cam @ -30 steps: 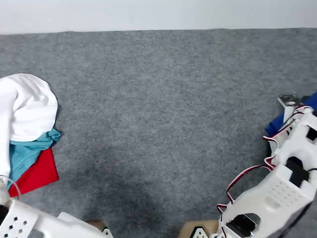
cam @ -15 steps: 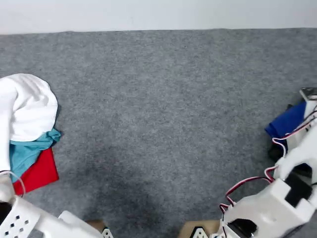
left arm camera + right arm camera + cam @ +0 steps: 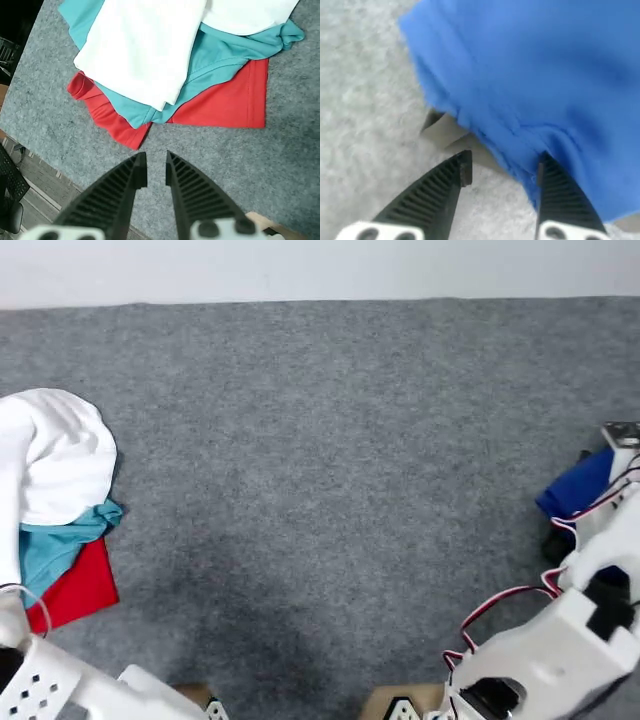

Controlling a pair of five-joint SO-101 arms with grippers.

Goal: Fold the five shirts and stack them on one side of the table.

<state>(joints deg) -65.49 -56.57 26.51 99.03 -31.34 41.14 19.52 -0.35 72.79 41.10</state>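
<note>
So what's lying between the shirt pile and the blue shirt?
Just bare grey mat. In the high view the shirt pile sits at one edge, the blue shirt at the other, nothing between them.

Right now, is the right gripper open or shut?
Open. The right gripper has its jaws apart, with the edge of the blue shirt between them, unclamped.

At my left edge of the grey felt-covered table (image 3: 330, 440) three shirts lie piled. The soft white cotton shirt (image 3: 55, 455) is on top, loosely folded, its rounded end toward the far side. Beneath it the teal shirt (image 3: 50, 545) sticks out, one corner bunched. The flat red shirt (image 3: 80, 590) is at the bottom, nearest me. Well apart, at my right edge, the rumpled bright blue shirt (image 3: 580, 485) lies creased.
</note>
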